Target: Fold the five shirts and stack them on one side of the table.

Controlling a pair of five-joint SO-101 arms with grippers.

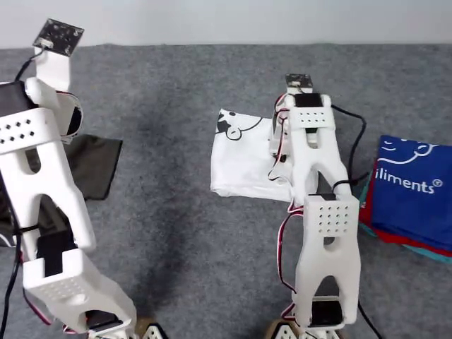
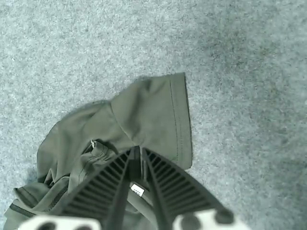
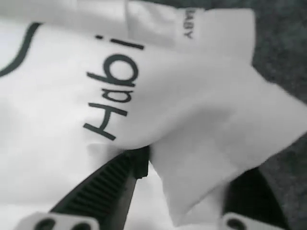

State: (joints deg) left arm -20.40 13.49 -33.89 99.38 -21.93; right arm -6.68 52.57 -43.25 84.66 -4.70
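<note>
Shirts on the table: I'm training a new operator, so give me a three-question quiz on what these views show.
1. True or false: the left gripper has its jaws spread wide.
2. Which colour tops the stack at the table's side? A red, B blue, C white.
3. In a few words: which shirt lies beneath the right gripper?

Key: 1 false, the jaws are shut above the olive shirt. 2 B. 3 the white shirt.
</note>
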